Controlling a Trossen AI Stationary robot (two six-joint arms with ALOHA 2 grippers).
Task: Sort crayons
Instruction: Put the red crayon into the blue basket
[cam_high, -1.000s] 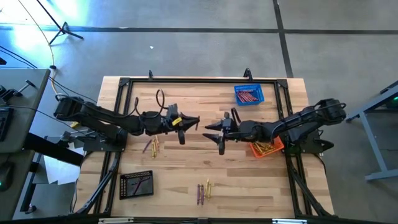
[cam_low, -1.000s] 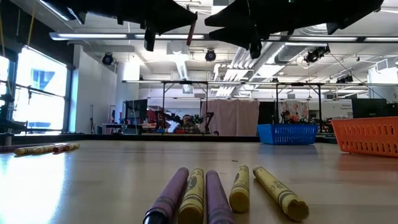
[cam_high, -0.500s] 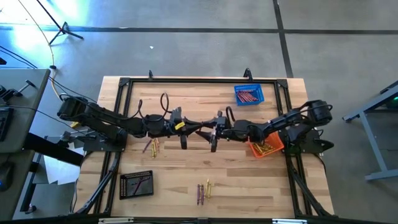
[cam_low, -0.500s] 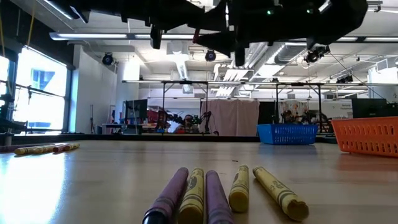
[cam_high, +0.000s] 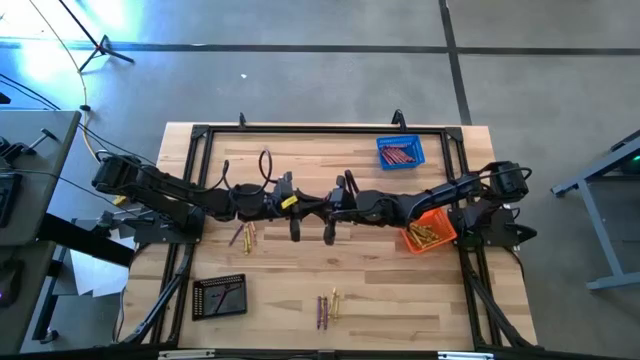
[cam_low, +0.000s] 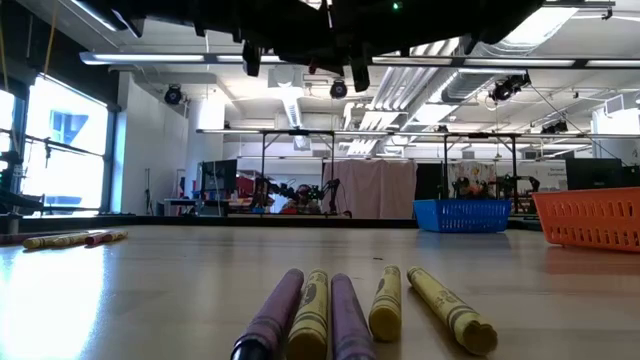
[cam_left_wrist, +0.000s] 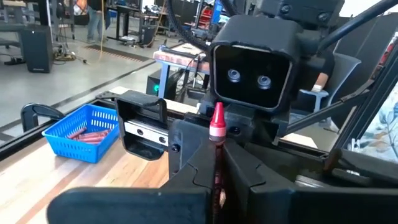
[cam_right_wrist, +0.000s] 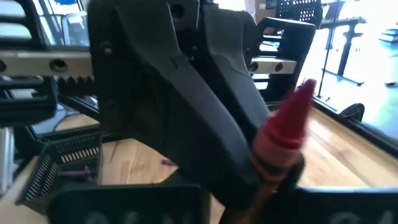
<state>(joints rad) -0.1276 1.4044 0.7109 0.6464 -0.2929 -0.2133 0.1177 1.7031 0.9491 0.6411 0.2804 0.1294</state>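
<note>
A red crayon (cam_left_wrist: 217, 127) stands tip up, high above the middle of the table, between my two grippers, which meet tip to tip. My left gripper (cam_high: 316, 208) reaches in level from the table's left and is shut on the crayon. My right gripper (cam_high: 327, 208) reaches in level from the right and is closed on the same crayon (cam_right_wrist: 283, 140). Loose yellow and purple crayons lie flat on the table near the front edge (cam_low: 350, 315) and at the left (cam_high: 243, 235). My left gripper pinches the red crayon's lower part (cam_left_wrist: 217, 180) between its two fingers, coming level from the table's left. The crayon stands about upright across the fingers, clear of the table, its red tip above them. My right gripper has the crayon's wrapped lower part (cam_right_wrist: 264, 180) between its two fingers, coming level from the table's right. The tip leans up out of the hold. The left gripper's fingers (cam_right_wrist: 205, 106) crowd the spot, so the exact place is partly hidden.
A blue basket (cam_high: 400, 153) with red-orange crayons stands at the far right. An orange basket (cam_high: 428, 236) with yellow crayons sits under my right arm. A black basket (cam_high: 219, 296) is at the near left. A dark frame (cam_high: 320, 130) borders the table.
My right gripper has travelled toward the table's left until it met my left gripper, and its partly open fingers have shut around the red crayon. My left gripper has stayed in place, still shut on the crayon.
</note>
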